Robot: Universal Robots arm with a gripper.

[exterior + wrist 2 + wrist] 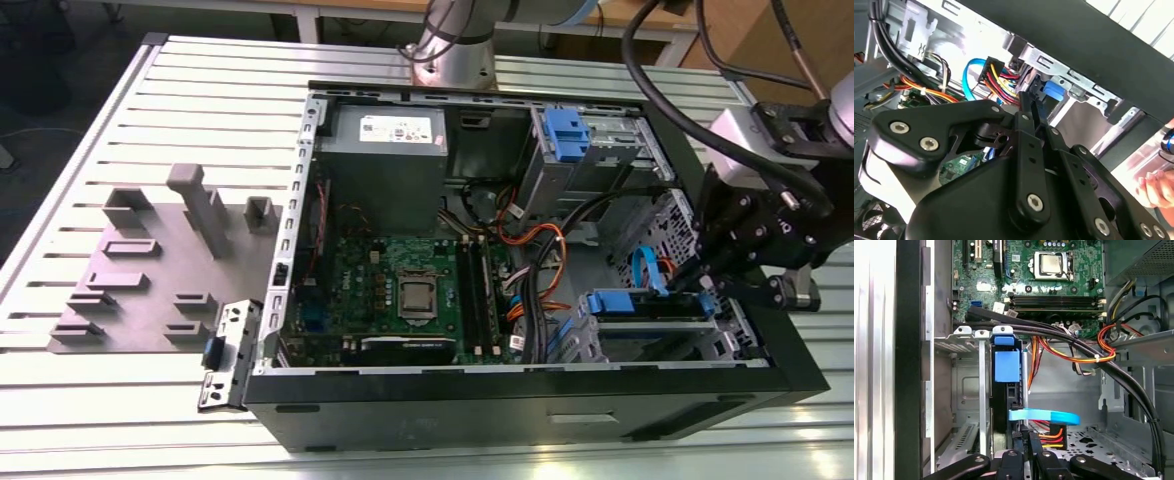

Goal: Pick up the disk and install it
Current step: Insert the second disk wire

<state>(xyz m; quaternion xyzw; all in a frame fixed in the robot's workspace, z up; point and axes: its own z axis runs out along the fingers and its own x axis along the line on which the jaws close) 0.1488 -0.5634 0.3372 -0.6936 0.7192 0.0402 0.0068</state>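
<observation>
The disk (627, 302) stands on edge in the drive cage at the case's front corner, on the exterior view's right, with its blue carrier tab (1006, 366) facing up between the cage's metal walls. A patch of the same blue carrier (1056, 93) appears past the fingers in the second wrist view. My gripper (705, 285) hangs over the cage's cable end. Its fingers (1026, 447) are shut, the tips close to the disk's end beside the power plug. Nothing can be seen between them (1026, 102).
A blue flat cable (1044, 416) and red-yellow power wires cross just under the fingers. Thick black cables (1089, 352) run across the case above the motherboard (400, 290). A grey power supply (387, 130) and a second blue bay (567, 135) sit at the back. A person's hand (1154, 185) is beside the case.
</observation>
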